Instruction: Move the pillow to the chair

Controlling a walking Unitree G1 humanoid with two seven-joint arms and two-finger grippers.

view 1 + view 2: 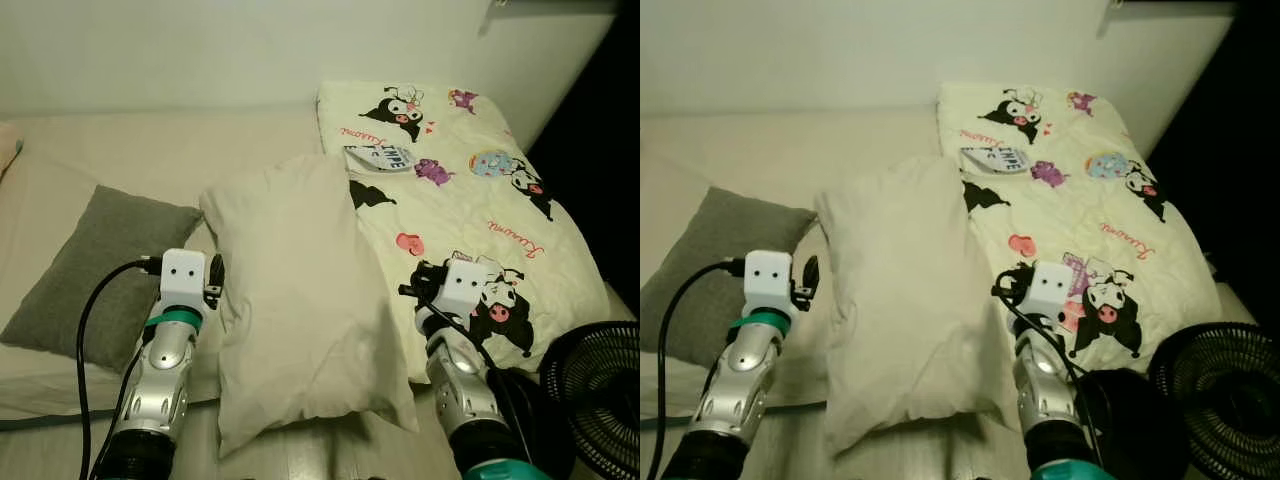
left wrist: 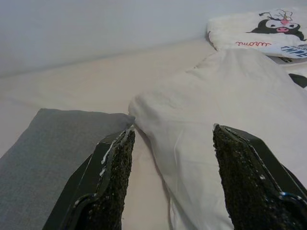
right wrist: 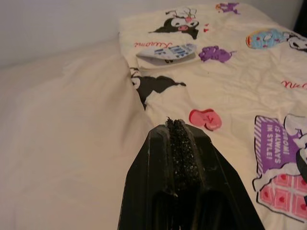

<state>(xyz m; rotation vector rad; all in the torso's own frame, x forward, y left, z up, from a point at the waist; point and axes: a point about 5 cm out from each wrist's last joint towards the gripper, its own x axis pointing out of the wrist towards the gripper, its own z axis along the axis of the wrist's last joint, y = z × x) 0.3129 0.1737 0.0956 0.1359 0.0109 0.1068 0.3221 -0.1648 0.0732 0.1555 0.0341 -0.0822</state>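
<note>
So the big cream-white fabric pillow (image 1: 295,300) is soft and creased, lying on the pale bed (image 1: 120,150) dead centre, long axis running 12 to 6, slightly tilted. Grey square cushion (image 1: 95,270) sits at 9 o'clock, cartoon-print quilt (image 1: 470,210) at 3. Left wrist view shows the left gripper (image 2: 170,179) with fingers spread at the pillow's edge. Right wrist view shows the right gripper (image 3: 180,143) pinched together on nothing. Black fan (image 1: 595,395) at 4 o'clock.

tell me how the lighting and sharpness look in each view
Eye views: dim, yellowish, dark at the right edge by the fan, cream pillow reasonably sharp. Left wrist view: even light, left gripper fingers soft. Right wrist view: right gripper dark, blanket prints clear.
</note>
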